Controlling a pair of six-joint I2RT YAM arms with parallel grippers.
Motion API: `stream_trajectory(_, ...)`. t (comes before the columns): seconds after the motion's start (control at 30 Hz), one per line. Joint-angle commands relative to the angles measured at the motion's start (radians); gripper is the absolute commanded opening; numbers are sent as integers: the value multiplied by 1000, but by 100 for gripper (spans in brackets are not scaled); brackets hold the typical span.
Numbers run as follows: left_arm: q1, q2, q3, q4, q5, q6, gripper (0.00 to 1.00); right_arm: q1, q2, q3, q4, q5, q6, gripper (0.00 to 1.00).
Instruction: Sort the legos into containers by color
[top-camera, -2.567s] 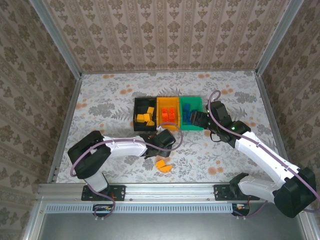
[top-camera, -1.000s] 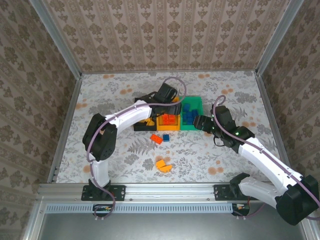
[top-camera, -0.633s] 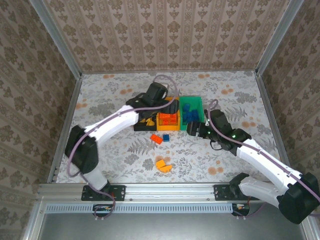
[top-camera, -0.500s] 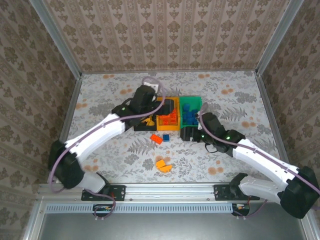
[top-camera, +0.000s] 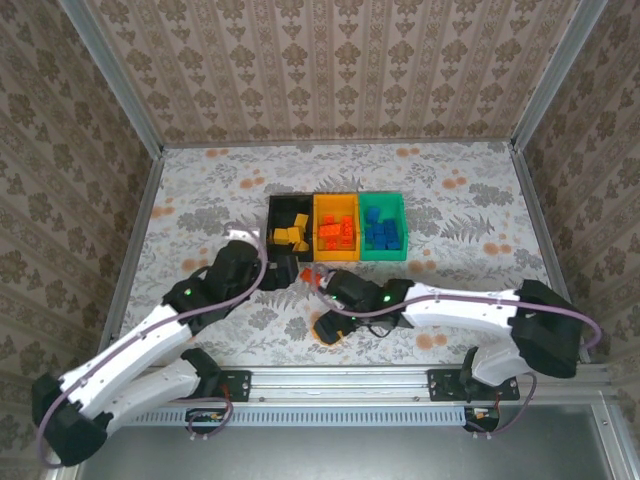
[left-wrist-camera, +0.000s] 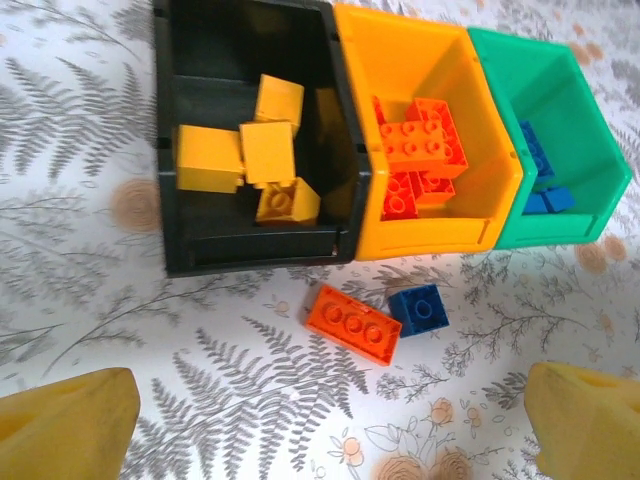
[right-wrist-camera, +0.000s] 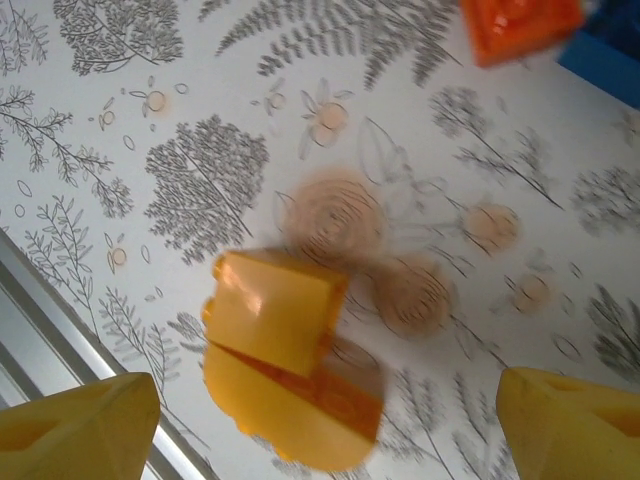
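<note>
Left wrist view: containers (left-wrist-camera: 430, 238) hold sorted legos (left-wrist-camera: 268, 152); a red-orange brick (left-wrist-camera: 352, 323) and blue brick (left-wrist-camera: 420, 308) lie outside, left fingers (left-wrist-camera: 65, 425) and right fingers (right-wrist-camera: 70, 420) apart, empty

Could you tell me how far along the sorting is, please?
Done: the black plastic bin holds yellow bricks, the orange bin red-orange bricks, the green bin blue bricks. In hand: nothing; the open right gripper hangs over two loose yellow-orange bricks. Remaining: those, one red-orange brick, one blue brick.

Floral tablecloth (top-camera: 200, 190), damask-papered walls (top-camera: 340, 70), metal rail (top-camera: 330, 378) at near edge.
</note>
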Motion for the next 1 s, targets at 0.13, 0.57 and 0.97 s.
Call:
stream_trajectory(0.13, 45, -213, -57, -194, -103, -61, 100, 67, 196, 163, -75, 122, -28, 87)
stream_trajectory(0.57, 80, -229, -76, -209, -90, -53, 100, 85, 316, 208, -106, 122, 18, 57)
stream_trajectory(0.97, 81, -229, -104, -181, -71, -60, 100, 48, 201, 179, -13, 128, 14, 35)
